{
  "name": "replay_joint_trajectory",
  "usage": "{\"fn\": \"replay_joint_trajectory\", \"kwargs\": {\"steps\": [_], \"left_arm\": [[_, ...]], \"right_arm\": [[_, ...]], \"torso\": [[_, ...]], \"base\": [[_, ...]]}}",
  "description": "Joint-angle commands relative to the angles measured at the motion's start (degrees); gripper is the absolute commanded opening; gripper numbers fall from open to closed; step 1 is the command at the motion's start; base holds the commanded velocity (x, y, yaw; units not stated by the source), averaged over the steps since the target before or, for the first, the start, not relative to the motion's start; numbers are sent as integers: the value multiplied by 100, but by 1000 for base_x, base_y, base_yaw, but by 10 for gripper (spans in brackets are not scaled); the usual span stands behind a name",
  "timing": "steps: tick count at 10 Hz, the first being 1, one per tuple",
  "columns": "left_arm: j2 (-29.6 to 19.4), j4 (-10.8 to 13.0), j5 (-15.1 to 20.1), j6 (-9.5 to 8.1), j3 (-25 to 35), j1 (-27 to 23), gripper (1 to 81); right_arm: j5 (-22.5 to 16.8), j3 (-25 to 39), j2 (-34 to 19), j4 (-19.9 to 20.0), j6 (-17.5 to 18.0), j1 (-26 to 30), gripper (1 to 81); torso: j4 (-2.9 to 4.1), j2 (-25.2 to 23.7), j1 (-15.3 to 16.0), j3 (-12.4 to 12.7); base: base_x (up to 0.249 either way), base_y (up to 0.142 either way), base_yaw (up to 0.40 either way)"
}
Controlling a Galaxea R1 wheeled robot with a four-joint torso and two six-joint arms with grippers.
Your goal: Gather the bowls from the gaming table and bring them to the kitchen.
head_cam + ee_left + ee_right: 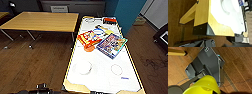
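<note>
Wood table (42,21) sits at 10 o'clock; white bowl (83,67) rests on the gaming table (105,75) near 6; orange bowl (89,47) at centre, touching the red game box (87,37); blue box (111,45) towards 2; can't tell if L or R gripper is open.

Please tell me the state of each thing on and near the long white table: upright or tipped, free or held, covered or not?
white bowl: upright on the gaming table, free, near end.
orange bowl: on the table, partly covered by the red game box.
blue game box: lying flat, closed, beside the red box.
wooden table: standing to the side, top bare.
</note>
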Motion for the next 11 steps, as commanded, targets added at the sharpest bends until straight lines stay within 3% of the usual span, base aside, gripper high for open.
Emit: {"fn": "replay_joint_trajectory", "kwargs": {"steps": [1,2,3,5,7,11], "left_arm": [[-374,-575,817,21,16,-1118,811],[-356,-793,835,-118,-81,-1268,811],[-356,-1006,835,-419,-205,-1321,811],[-260,-1112,774,-1068,-556,-1496,811],[-75,-1103,835,-1201,-723,-1882,811],[555,-1112,1176,-1235,-1423,-2244,811]], "right_arm": [[-397,130,-264,-143,-11,19,10],[-397,130,-264,-143,-11,19,10],[-389,121,-255,-143,-11,28,10],[-406,130,-246,-134,-11,81,10],[-415,130,-237,-125,-2,151,10],[-424,156,-210,-134,-2,186,10]], "torso": [[0,0,0,0],[0,0,0,0],[0,0,0,0],[0,0,0,0],[0,0,0,0],[0,0,0,0]], "base": [[0,0,0],[0,0,0],[0,0,0],[0,0,0],[0,0,0],[0,0,0]]}}
